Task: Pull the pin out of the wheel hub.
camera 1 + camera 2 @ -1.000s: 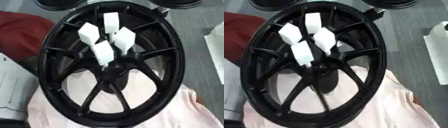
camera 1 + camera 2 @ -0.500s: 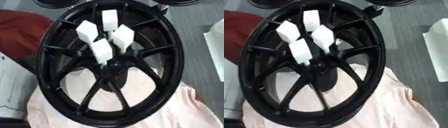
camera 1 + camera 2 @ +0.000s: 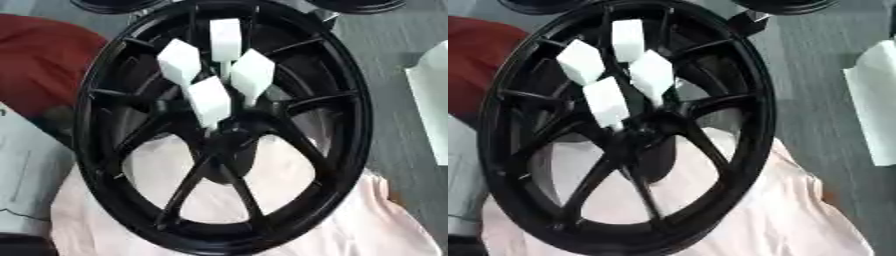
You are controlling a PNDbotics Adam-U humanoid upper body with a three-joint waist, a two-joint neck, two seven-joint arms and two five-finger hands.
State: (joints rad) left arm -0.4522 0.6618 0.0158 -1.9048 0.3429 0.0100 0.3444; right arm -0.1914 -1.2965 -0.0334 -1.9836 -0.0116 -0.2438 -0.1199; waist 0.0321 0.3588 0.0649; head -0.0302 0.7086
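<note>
No text, label, brand, number or sign is showing legibly anywhere: the black wheel hub (image 3: 223, 130), the white pin heads standing in it and the pale pink cloth (image 3: 350, 225) beneath are all bearing no readable markings.

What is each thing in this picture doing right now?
Wheel: lying flat, its lower half on the pink cloth.
Pink cloth: spread out and wrinkled under the wheel.
Hand: out of view.
Pins: standing in the wheel hub.
Red cloth: bunched up beside the wheel's left edge.
</note>
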